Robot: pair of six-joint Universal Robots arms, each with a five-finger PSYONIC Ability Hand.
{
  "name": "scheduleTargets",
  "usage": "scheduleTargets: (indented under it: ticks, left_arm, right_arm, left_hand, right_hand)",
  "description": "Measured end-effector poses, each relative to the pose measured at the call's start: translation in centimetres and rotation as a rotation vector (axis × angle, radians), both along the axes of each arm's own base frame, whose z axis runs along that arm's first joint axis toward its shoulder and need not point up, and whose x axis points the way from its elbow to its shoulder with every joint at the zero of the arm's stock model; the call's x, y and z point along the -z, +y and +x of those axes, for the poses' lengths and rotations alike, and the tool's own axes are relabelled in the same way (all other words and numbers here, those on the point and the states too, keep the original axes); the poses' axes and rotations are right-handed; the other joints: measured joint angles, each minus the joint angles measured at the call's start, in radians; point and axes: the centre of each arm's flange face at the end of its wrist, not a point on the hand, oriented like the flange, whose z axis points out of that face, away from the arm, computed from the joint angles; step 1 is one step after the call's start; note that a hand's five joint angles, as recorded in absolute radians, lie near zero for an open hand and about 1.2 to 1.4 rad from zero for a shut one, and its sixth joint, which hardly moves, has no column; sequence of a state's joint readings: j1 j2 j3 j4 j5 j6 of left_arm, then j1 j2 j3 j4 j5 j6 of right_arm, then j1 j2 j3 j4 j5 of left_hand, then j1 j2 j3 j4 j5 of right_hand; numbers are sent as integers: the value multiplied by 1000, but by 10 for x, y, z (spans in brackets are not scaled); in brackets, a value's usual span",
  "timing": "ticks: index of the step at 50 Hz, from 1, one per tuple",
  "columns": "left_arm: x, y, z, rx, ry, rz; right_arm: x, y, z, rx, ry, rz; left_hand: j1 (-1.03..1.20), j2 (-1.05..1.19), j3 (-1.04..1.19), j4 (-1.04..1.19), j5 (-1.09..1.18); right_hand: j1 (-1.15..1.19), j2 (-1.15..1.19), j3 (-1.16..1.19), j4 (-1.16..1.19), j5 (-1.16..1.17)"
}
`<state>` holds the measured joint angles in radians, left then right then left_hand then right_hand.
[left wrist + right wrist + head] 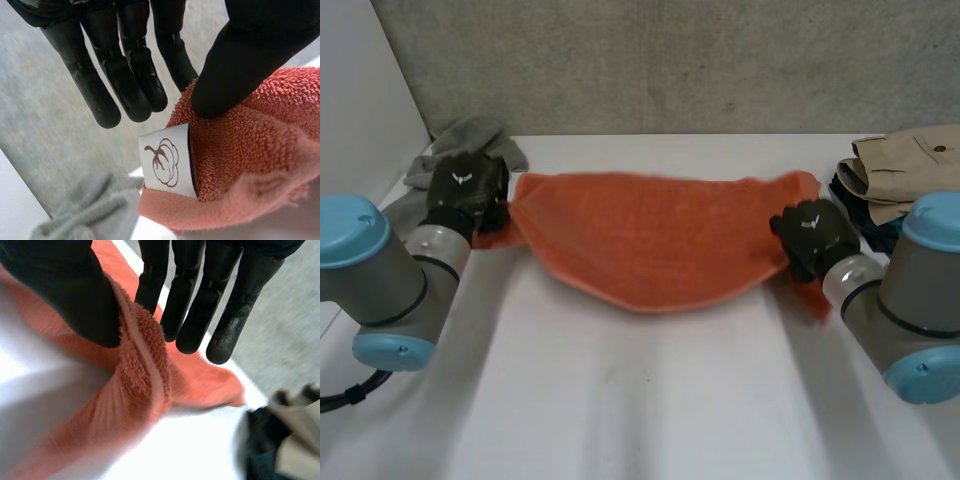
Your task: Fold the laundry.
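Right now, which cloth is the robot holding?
The orange towel, pinched by left hand and right hand; the grey cloth and beige clothes lie aside.

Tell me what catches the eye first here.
The orange towel stretched across the table's middle, its ends pinched by the left hand and the right hand. Next, the white label at the left hand's thumb, and the folded clothes beside the right arm.

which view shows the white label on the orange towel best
Left wrist view: the white label faces the camera, beside the left hand pinching the orange towel. The head view gives the whole towel, label too small to tell; the right wrist view, its other end.
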<state>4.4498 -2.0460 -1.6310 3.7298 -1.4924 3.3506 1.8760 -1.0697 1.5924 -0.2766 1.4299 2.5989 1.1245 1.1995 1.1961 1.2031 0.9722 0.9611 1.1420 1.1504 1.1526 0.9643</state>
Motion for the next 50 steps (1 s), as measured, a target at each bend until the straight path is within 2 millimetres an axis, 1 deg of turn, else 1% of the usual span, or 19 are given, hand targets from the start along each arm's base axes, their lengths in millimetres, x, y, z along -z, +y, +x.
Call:
scheduleTargets:
  ticks: [1,2,4,5,7,10,13,20,26,35,36,41,43,45,46,47,48,49,50]
  left_arm:
    - [3,0,0,0,-6,7]
    - [5,0,1,-2,-13,12]
    - [5,1,3,-7,-23,14]
    - [5,1,3,-8,-24,13]
    - [1,1,7,-18,-27,6]
    - [-4,2,11,-30,-25,-2]
    - [-8,3,15,-39,-20,-8]
    - [-10,6,18,-42,-15,-9]
    - [-10,6,18,-42,-16,-8]
    - [-11,6,18,-44,-16,-8]
    - [-11,6,18,-44,-16,-8]
    - [-13,8,18,-45,-16,-6]
    - [-14,9,19,-45,-17,0]
    - [-15,11,19,-45,-19,9]
    - [-15,11,19,-45,-19,9]
    - [-15,12,19,-44,-21,15]
    - [-16,12,19,-44,-22,19]
    - [-16,13,19,-43,-23,24]
    - [-16,14,19,-43,-24,26]
  right_arm:
    - [3,1,0,0,-3,17]
    - [7,2,-1,1,-6,38]
    - [12,5,-2,4,-13,78]
    - [13,5,-2,5,-15,86]
    - [15,6,-5,18,-34,119]
    - [13,2,-11,45,-79,147]
    - [8,-4,-20,88,-161,181]
    - [1,-13,-42,194,-375,311]
    - [4,-18,-57,265,-530,429]
    - [22,-20,-59,310,-666,559]
    - [24,-20,-59,312,-671,567]
    - [34,-22,-56,323,-681,599]
    - [38,-23,-56,330,-680,610]
    - [40,-24,-56,333,-679,611]
    - [40,-24,-56,333,-679,611]
    - [40,-25,-56,335,-677,607]
    - [40,-26,-56,336,-676,601]
    - [38,-28,-57,337,-674,582]
    - [38,-29,-57,337,-673,575]
  left_hand:
    - [0,0,0,0,0]
    - [0,0,0,0,0]
    - [0,0,0,0,0]
    - [0,0,0,0,0]
    - [0,0,0,0,0]
    - [0,0,0,0,0]
    - [0,0,0,0,0]
    - [0,0,0,0,0]
    - [0,0,0,0,0]
    - [0,0,0,0,0]
    - [0,0,0,0,0]
    - [0,0,0,0,0]
    - [0,0,0,0,0]
    - [0,0,0,0,0]
    - [0,0,0,0,0]
    - [0,0,0,0,0]
    - [0,0,0,0,0]
    - [0,0,0,0,0]
    - [0,0,0,0,0]
  right_hand:
    - [-9,-24,-29,-30,-22]
    - [-85,-126,-118,-120,-99]
    - [-343,-438,-424,-424,-393]
    - [-372,-473,-459,-459,-430]
    - [-589,-720,-722,-724,-709]
    - [-701,-841,-856,-857,-844]
    - [-711,-860,-879,-868,-867]
    - [-711,-860,-879,-868,-867]
    - [-711,-860,-879,-868,-867]
    - [-705,-848,-866,-860,-841]
    - [-662,-798,-803,-805,-787]
    - [-611,-748,-745,-750,-740]
    - [-516,-634,-638,-639,-640]
    - [-303,-369,-384,-397,-405]
    - [-303,-369,-384,-397,-405]
    - [-194,-242,-257,-274,-284]
    - [-152,-210,-224,-224,-234]
    - [-4,-16,-30,-40,-51]
    - [18,5,-10,-11,-22]
